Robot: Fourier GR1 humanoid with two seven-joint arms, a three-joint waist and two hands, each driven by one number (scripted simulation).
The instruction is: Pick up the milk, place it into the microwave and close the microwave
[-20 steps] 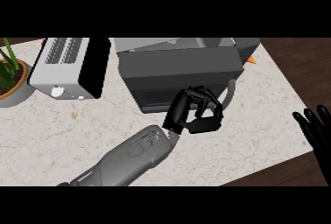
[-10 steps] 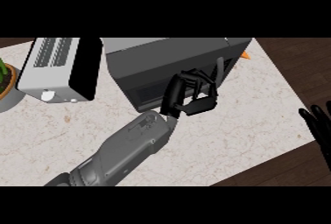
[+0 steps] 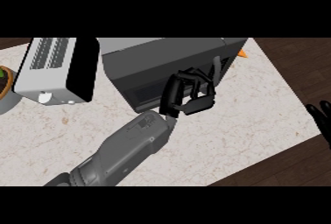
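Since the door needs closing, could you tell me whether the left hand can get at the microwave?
Probably yes: the left hand is already at the microwave front, with nothing between them.

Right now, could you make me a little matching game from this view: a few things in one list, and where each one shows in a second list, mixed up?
Things:
1. toaster
2. microwave
3. right hand
4. potted plant

Places:
A. right edge of the view, beyond the counter's corner
B. left edge, only partly in view
C. back of the counter, with the left hand at its front
D. on the counter, just left of the microwave

Pairs: 1-D, 2-C, 3-A, 4-B
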